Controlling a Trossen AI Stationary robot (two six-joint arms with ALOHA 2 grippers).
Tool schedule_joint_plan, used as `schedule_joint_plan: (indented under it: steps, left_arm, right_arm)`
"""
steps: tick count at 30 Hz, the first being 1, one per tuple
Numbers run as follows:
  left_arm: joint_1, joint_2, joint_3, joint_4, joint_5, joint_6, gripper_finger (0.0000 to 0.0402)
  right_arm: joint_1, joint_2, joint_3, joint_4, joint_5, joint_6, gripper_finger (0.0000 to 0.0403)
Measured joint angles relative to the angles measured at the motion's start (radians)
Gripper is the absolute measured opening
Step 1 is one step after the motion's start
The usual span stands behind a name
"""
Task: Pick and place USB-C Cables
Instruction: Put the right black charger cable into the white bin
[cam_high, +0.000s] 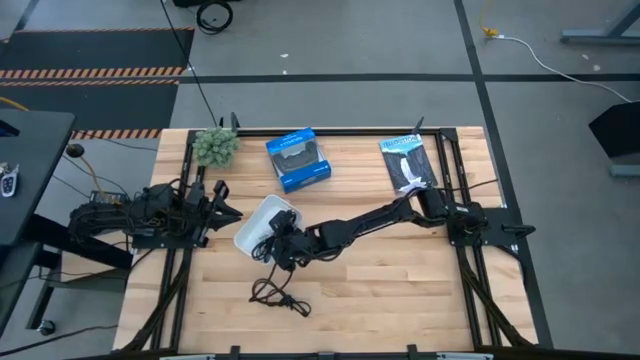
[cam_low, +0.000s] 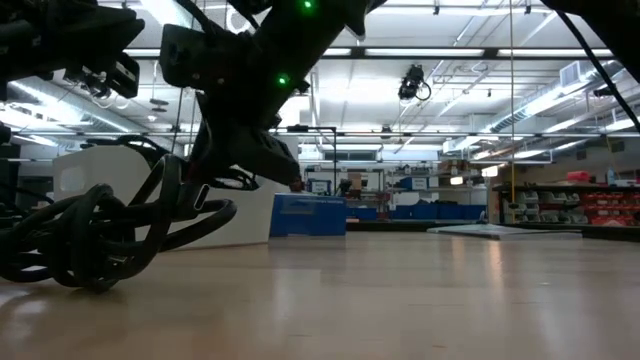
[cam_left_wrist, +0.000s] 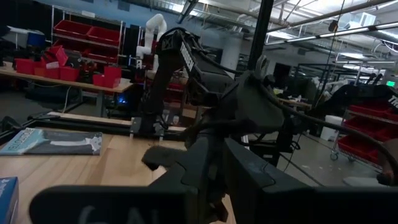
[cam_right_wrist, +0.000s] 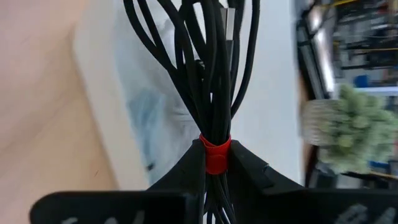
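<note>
A white tray (cam_high: 262, 222) sits on the wooden table left of centre. My right gripper (cam_high: 281, 240) reaches across to the tray's near edge and is shut on a black cable bundle (cam_right_wrist: 205, 68) tied with a red band (cam_right_wrist: 215, 152). The bundle hangs over the tray (cam_right_wrist: 124, 87). Another black coiled cable (cam_high: 276, 292) lies loose on the table nearer the front edge and fills the left of the low view as the cable (cam_low: 100, 235). My left gripper (cam_high: 222, 205) waits at the table's left side, beside the tray. My right gripper pinches the black cable bundle between its two fingers (cam_right_wrist: 180, 177) at the red band (cam_right_wrist: 215, 163) that ties the strands together. The strands fan out beyond the fingers over the white tray. The bundle looks lifted clear of the table.
A blue box with a black picture (cam_high: 298, 158) stands at the far edge, a black flat packet with a white item (cam_high: 408, 163) to its right. A green fuzzy plant-like object (cam_high: 214, 146) sits at the far left corner. Bare wood lies along the near right.
</note>
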Motion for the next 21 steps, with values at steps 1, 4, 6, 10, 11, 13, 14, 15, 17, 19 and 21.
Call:
schedule_joint_plan:
  steps: [1,4,6,10,11,13,14,15,17,19,21]
  left_arm:
    - [0.000,0.000,0.000,0.000,0.000,0.000,0.0057]
    - [0.000,0.000,0.000,0.000,0.000,0.000,0.0057]
    - [0.000,0.000,0.000,0.000,0.000,0.000,0.0057]
    - [0.000,0.000,0.000,0.000,0.000,0.000,0.0057]
    - [0.000,0.000,0.000,0.000,0.000,0.000,0.0057]
    - [0.000,0.000,0.000,0.000,0.000,0.000,0.0057]
    - [0.000,0.000,0.000,0.000,0.000,0.000,0.0057]
    - [0.000,0.000,0.000,0.000,0.000,0.000,0.0057]
    - [0.000,0.000,0.000,0.000,0.000,0.000,0.0057]
    - [0.000,0.000,0.000,0.000,0.000,0.000,0.0057]
    - [0.000,0.000,-0.001,0.000,0.000,0.000,0.0057]
  right_arm:
    - [-0.003,0.000,0.000,-0.014,-0.019,0.008,0.0051]
    - [-0.014,0.000,0.000,-0.053,-0.093,0.022,0.0051]
    - [-0.020,0.000,0.000,-0.072,-0.138,0.041,0.0051]
    - [-0.030,-0.001,0.000,-0.080,-0.164,0.086,0.0053]
    - [-0.032,-0.001,0.000,-0.083,-0.160,0.089,0.0056]
    - [-0.033,-0.001,0.000,-0.084,-0.158,0.089,0.0064]
    - [-0.033,-0.001,0.000,-0.084,-0.158,0.090,0.0070]
    - [-0.033,-0.001,0.000,-0.084,-0.157,0.090,0.0077]
    - [-0.033,-0.001,0.000,-0.083,-0.155,0.092,0.0094]
    - [-0.029,-0.002,0.001,-0.083,-0.148,0.115,0.0112]
    - [-0.024,-0.002,0.010,-0.093,-0.126,0.158,0.0128]
